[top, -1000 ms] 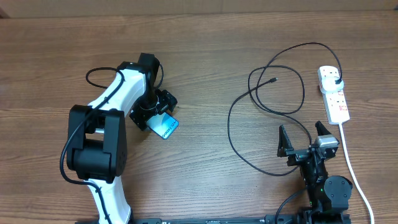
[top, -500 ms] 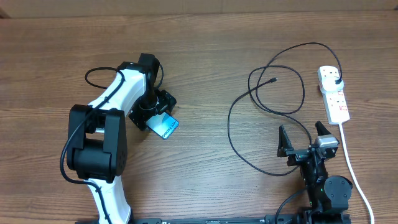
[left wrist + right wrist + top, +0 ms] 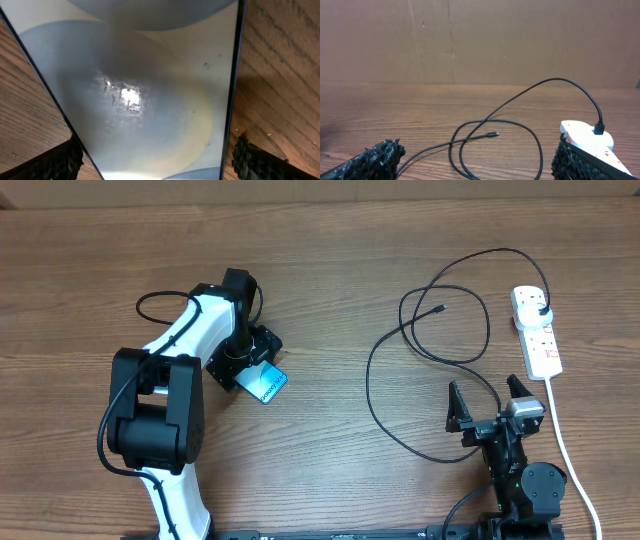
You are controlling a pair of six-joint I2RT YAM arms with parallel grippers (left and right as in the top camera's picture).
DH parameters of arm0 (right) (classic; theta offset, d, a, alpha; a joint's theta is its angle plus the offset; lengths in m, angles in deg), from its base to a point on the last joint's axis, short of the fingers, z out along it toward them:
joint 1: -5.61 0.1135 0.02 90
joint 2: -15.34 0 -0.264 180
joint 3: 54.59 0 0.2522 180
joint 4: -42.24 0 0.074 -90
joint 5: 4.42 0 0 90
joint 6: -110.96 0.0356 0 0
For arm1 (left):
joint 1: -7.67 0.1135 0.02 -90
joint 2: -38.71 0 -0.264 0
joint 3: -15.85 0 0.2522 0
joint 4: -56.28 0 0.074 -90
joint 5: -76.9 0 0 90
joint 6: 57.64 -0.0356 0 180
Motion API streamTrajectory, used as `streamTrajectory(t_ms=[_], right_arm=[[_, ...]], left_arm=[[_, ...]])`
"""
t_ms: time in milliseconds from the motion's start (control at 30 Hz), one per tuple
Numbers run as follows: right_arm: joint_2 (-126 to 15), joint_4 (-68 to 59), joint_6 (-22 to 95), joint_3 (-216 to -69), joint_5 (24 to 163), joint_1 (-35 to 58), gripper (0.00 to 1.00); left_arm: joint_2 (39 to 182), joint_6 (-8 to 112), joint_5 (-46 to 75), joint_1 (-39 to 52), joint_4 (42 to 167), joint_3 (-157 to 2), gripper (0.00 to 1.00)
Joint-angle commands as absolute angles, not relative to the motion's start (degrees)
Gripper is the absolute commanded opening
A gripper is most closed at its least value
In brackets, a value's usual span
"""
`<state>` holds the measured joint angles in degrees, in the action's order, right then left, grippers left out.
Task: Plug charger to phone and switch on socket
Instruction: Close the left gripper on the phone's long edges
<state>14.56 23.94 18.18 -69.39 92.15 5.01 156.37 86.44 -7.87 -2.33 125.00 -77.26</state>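
Observation:
The phone [image 3: 266, 385] lies on the table under my left gripper [image 3: 247, 357]; only its light-blue end with small text shows. In the left wrist view its glossy screen [image 3: 140, 90] fills the frame, and my left gripper [image 3: 157, 162] is open with one finger on each side of it. The charger [image 3: 440, 340] lies in loose black loops at the right, its connector tip [image 3: 441, 309] free on the wood. Its plug [image 3: 541, 313] sits in the white socket [image 3: 537, 335]. My right gripper [image 3: 485, 405] is open and empty, just in front of the cable [image 3: 470, 150].
The socket's white cord [image 3: 570, 450] runs down the right side toward the table's front edge. In the right wrist view the connector tip [image 3: 493, 134] and the socket [image 3: 585, 137] lie ahead, with a brown wall [image 3: 470, 40] behind the table.

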Motion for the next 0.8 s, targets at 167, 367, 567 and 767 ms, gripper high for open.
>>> streamTrajectory(t_ms=[167, 367, 567, 767], right_arm=[[15.17, 24.25, 18.09, -68.80, 91.62, 5.22, 1.00], [15.17, 24.25, 18.07, -68.80, 91.62, 5.22, 1.00], [15.17, 24.27, 18.07, -68.80, 91.62, 5.22, 1.00], [15.17, 24.25, 18.09, -68.80, 91.62, 5.22, 1.00]], left_arm=[[157.16, 85.37, -9.00, -2.14, 123.97, -74.44, 0.90], [157.16, 78.03, -9.02, -2.14, 123.95, -74.44, 0.77], [157.16, 68.85, -9.02, -2.16, 123.60, -74.44, 0.73], [157.16, 64.54, -9.07, -2.16, 123.31, -74.44, 1.00]])
